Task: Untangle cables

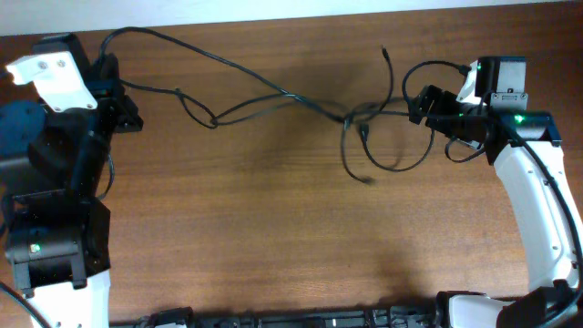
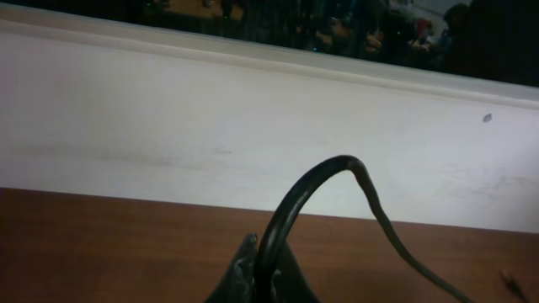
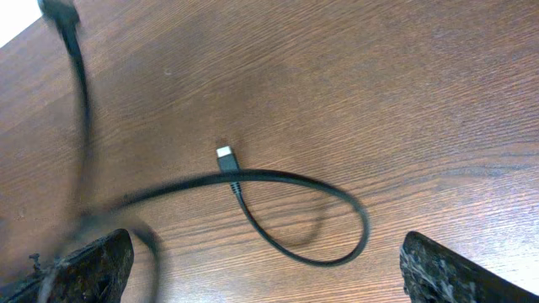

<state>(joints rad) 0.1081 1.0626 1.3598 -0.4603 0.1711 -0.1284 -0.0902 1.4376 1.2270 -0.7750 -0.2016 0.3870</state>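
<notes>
In the overhead view the left gripper (image 1: 117, 91) is blending into its dark arm at the bench's (image 1: 273, 228) rear left corner, so its jaws are hard to make out there. The left wrist view is cutting the left gripper (image 2: 259, 282) off at the bottom edge. It is showing only the fingertips pressed together, pinching a cord that is arching up, blurred, close to the lens. The right gripper (image 1: 421, 102) is hovering near the rear right corner. In its own view the right gripper (image 3: 265, 269) is standing spread wide, both fingers cropped by the lower edge and touching nothing.

The cables (image 1: 349, 118) are running as thin black cords from the left gripper along the rear edge to a knot right of centre. How many strands are crossing there is impossible to count. One loop with a small pale-tipped plug (image 3: 224, 156) is hanging above the wood under the spread jaws, while another cord is smearing out of focus at the left.
</notes>
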